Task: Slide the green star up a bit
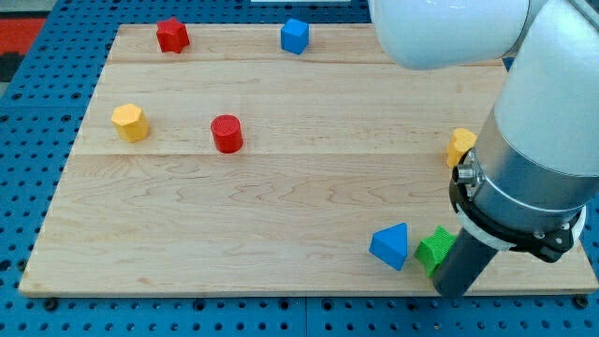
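The green star (432,250) lies near the board's bottom right corner, partly hidden behind my rod. My tip (451,292) sits just below and to the right of it, close to the board's bottom edge, seemingly touching the star. A blue triangular block (391,245) lies right beside the star on its left.
A yellow block (460,145) shows at the right, half hidden by the arm. A red cylinder (226,134) and a yellow hexagonal block (130,123) lie at the left. A red star (172,36) and a blue block (295,36) lie at the view's top. The wooden board (234,234) rests on a blue surface.
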Controlling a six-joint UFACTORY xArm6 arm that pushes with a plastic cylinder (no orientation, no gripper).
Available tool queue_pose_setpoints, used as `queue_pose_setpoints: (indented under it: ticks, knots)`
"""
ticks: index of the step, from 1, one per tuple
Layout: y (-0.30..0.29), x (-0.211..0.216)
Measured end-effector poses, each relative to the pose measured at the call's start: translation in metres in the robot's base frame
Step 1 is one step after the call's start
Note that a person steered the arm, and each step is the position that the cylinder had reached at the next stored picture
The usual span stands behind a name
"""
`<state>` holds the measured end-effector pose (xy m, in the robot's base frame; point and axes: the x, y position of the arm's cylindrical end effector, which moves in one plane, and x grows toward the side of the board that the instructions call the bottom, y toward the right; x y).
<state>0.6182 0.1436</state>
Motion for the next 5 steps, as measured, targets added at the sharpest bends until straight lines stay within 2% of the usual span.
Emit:
queue_pose_setpoints:
  ticks: [3, 5]
  knots:
    - [0.004, -0.019]
    - [-0.028, -0.029]
